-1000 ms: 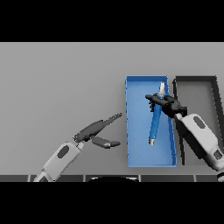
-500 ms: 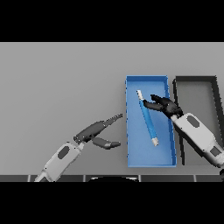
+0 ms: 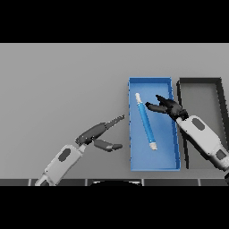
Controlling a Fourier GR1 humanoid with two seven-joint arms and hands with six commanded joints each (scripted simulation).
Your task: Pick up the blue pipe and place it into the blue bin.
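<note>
The blue pipe (image 3: 146,121) lies flat on the floor of the blue bin (image 3: 154,163), slanted from its white upper end to its white lower end, just to the left of the right hand (image 3: 166,106). That hand hovers over the bin's upper right part with fingers spread and loose, gripping nothing, apart from the pipe. Just to the right of it sits a dark bin (image 3: 200,82). The left hand (image 3: 99,134) rests over the grey tabletop (image 3: 62,85) to the left of the blue bin, fingers extended toward it, thumb splayed below.
</note>
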